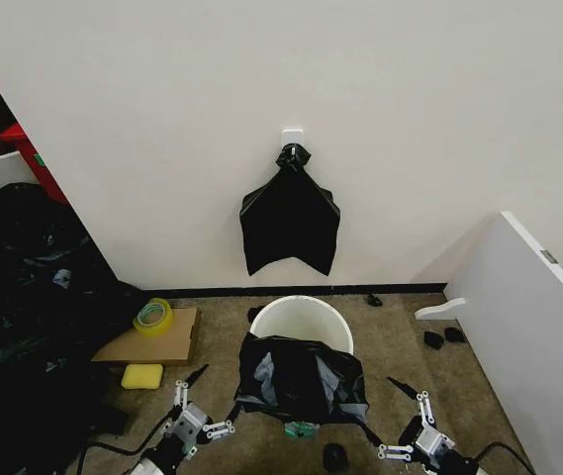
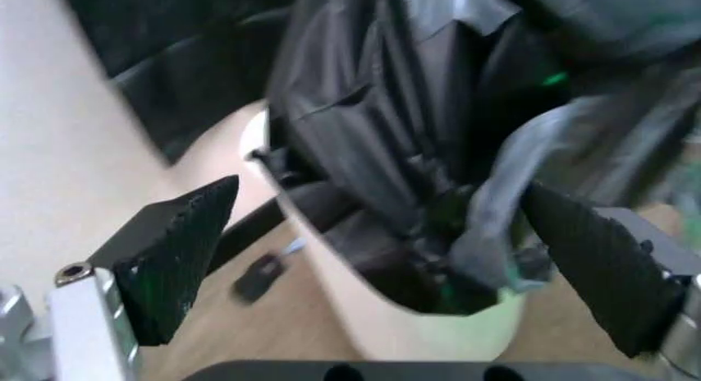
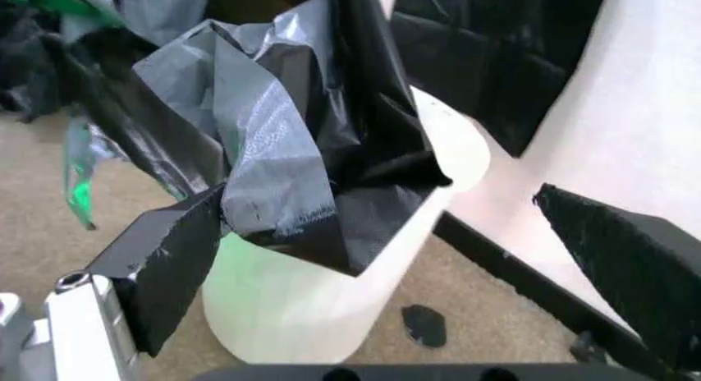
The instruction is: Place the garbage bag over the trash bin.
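Note:
The trash bin [image 1: 302,315] is a round off-white bucket on the carpet by the wall. The black garbage bag [image 1: 302,381] lies crumpled over its near rim and hangs down the front. My left gripper [image 1: 206,405] is low at the bag's left, open, holding nothing. At the bag's right my right gripper [image 1: 400,421] is open too. In the left wrist view the bag [image 2: 383,110] spills over the bin [image 2: 428,336] beyond the gripper [image 2: 383,266]. The right wrist view has the bag [image 3: 295,151] on the bin [image 3: 318,307], past the gripper [image 3: 400,266].
A second black bag [image 1: 290,220] hangs from a wall hook behind the bin. A tape roll [image 1: 152,315] lies on cardboard [image 1: 167,341] with a yellow sponge [image 1: 142,376] in front. Black bags [image 1: 24,297] pile at far left; a white panel [image 1: 538,327] stands right.

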### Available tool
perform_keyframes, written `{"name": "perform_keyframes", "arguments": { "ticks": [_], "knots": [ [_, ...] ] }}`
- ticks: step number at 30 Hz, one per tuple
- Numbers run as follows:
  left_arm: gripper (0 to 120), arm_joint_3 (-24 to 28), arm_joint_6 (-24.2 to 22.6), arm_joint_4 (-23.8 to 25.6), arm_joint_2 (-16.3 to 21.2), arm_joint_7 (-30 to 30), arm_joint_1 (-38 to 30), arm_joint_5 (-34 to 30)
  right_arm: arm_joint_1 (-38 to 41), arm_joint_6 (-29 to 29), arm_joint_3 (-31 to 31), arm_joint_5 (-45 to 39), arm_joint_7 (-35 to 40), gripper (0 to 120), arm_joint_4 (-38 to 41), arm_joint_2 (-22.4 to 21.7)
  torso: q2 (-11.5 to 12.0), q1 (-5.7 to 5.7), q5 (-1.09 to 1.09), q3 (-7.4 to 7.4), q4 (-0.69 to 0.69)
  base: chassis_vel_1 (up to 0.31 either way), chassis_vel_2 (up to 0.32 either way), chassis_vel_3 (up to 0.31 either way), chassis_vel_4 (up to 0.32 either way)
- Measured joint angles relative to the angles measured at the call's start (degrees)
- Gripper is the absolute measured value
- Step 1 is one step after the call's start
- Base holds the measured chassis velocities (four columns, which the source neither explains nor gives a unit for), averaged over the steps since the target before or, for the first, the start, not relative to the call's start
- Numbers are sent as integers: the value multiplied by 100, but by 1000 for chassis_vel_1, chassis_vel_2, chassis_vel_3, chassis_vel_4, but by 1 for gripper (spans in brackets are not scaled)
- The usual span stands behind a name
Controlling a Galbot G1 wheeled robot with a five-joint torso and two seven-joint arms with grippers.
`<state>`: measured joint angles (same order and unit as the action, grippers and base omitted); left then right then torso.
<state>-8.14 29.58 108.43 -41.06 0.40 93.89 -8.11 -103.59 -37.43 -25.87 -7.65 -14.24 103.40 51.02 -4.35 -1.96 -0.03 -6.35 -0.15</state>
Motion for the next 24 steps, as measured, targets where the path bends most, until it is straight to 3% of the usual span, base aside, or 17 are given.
{"name": "perform_keyframes", "arguments": {
  "ticks": [1, 2, 5, 7, 9, 15, 24],
  "knots": [
    [100, -16, 233, -181, -42, 379, -75, -153, 2, 19, 26, 0, 71, 100, -15, 11, 0, 0, 0, 0, 0, 0, 0, 0, 0],
    [100, -16, 233, -181, -42, 379, -75, -153, 2, 19, 26, 0, 71, 100, -15, 11, 0, 0, 0, 0, 0, 0, 0, 0, 0],
    [100, -198, 922, -899, -183, 2109, -431, -828, 44, 84, 172, -1, 305, 100, -72, 55, 0, 0, -2, 0, 1, 0, 0, 0, 0],
    [100, -245, 985, -996, -204, 2338, -493, -922, 55, 93, 203, -6, 330, 100, -77, 62, 0, -1, -1, 0, 1, 0, 0, 0, 0],
    [100, -464, 1243, -1428, -296, 3318, -810, -1382, 99, 124, 328, -47, 400, 100, -74, 83, 0, -1, 1, 0, 1, 0, 0, 0, 0],
    [100, -651, 1399, -1758, -369, 3689, -1116, -1617, 124, 71, 460, -232, 304, 100, -14, 66, 0, -1, 1, 0, 0, 0, 0, 0, 0],
    [100, -615, 1460, -1743, -511, 3657, -1112, -1688, 342, -400, 178, -617, -884, 100, -489, 4, 0, -1, -1, 0, 1, 0, 0, 0, 0]
  ]
}}
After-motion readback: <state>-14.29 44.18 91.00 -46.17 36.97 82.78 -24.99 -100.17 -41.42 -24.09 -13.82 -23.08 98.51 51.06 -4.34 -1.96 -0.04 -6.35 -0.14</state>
